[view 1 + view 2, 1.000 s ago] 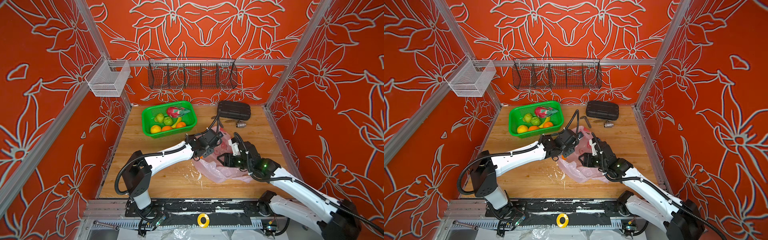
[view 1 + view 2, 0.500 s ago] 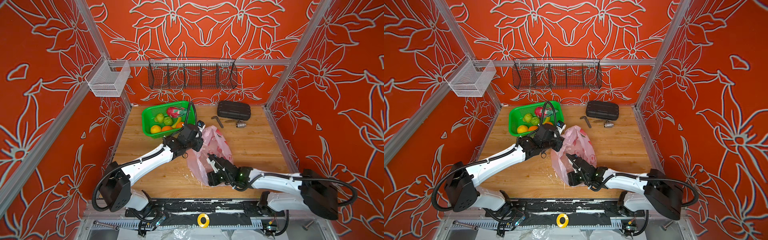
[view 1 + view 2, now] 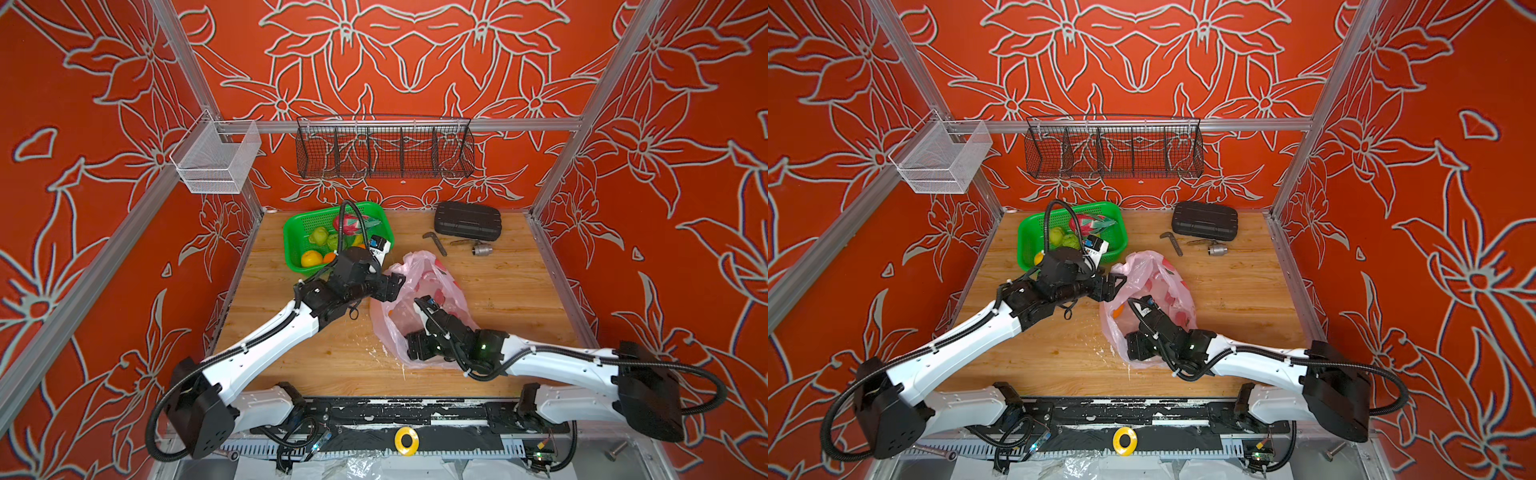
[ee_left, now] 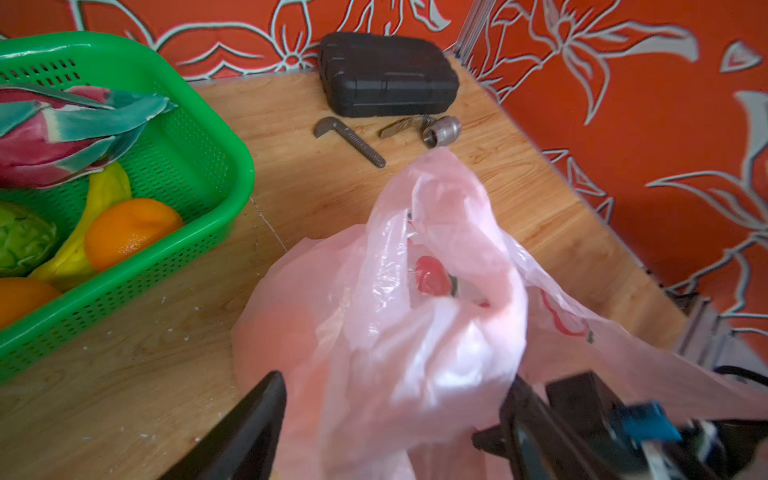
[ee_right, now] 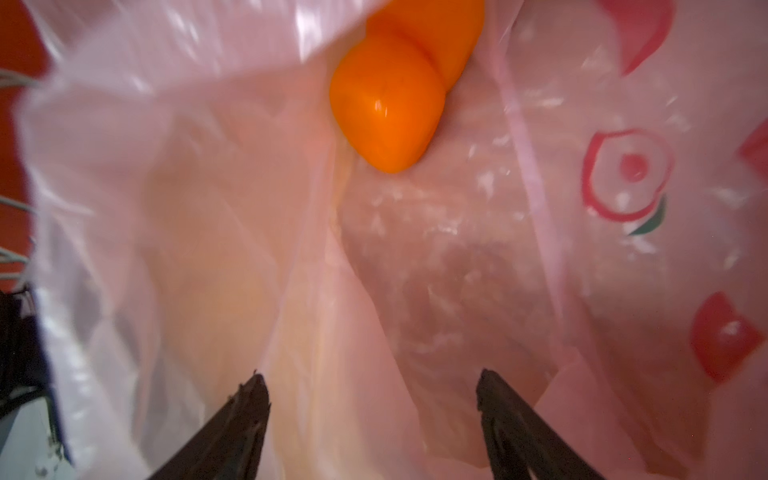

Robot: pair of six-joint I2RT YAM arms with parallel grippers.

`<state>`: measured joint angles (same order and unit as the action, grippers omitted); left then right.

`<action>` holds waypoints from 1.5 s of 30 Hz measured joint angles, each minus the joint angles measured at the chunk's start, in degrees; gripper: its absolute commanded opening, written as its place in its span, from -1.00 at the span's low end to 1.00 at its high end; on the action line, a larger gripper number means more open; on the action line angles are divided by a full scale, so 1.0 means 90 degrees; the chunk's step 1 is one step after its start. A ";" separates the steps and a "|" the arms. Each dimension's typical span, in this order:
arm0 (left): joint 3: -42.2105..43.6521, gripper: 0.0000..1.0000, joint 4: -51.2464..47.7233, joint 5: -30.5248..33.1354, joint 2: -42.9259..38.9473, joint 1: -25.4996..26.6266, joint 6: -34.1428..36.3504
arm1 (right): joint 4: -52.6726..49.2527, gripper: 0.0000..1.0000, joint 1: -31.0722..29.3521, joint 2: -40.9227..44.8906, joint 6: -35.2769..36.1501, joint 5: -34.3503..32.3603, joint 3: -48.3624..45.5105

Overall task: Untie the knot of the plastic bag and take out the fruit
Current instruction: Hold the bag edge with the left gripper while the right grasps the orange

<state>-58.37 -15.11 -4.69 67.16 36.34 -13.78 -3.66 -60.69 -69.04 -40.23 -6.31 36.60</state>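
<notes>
Extraction: bag [image 3: 440, 282] open, left jaws wide at its rim, right jaws wide inside; next close on orange [image 5: 386, 104].

In both top views the bench [image 3: 519, 299] lies bare on the right of the frame, from the plastic bag [image 3: 436, 274] to the right wall; a second bare patch sits at lower centre, between the two arms; the green basket [image 3: 293, 239] blocks the upper left, and the left arm fills the gap between basket and bag; above the bag a bent bolt [image 3: 435, 242], metal socket [image 3: 481, 249] and black case [image 3: 467, 220] crowd the back edge; in the right wrist view, open bag interior runs from the right gripper [image 5: 370, 376], jaws spread, to the orange fruit [image 5: 388, 108]; a plastic fold overhangs at upper left.
</notes>
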 measured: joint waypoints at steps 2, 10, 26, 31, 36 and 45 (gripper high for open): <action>0.0114 0.60 -0.0070 -0.0075 -0.0389 -0.0012 -0.0143 | -0.0012 0.65 0.0063 0.0080 0.0019 -0.0308 0.0138; 0.0729 0.67 -0.0330 -0.0209 -0.1256 -0.0772 -0.1059 | 0.0561 0.44 0.0765 -0.0493 -0.0095 -0.0542 0.0316; 0.1715 0.95 0.0299 -0.1610 0.0731 -0.2191 -0.2482 | 0.3147 0.60 0.1411 -0.2669 -0.1083 0.1047 0.0423; 0.1715 0.74 0.0789 -0.1972 0.1426 -0.2344 -0.2586 | 0.3721 0.72 0.1413 -0.2953 -0.1277 0.1180 0.0522; 0.1632 0.14 0.1149 -0.2467 0.2055 -0.2557 -0.2688 | 0.4226 0.74 0.1435 -0.3300 -0.1433 0.1302 0.0590; 0.1647 -0.93 0.1530 -0.2909 0.2399 -0.2628 -0.2764 | 0.4437 0.74 0.1445 -0.3951 -0.1586 0.1617 0.1098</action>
<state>-43.55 -1.34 -30.87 88.75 12.69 -38.65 36.27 -47.68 -104.60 -54.50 8.25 46.48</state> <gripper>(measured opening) 0.078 0.873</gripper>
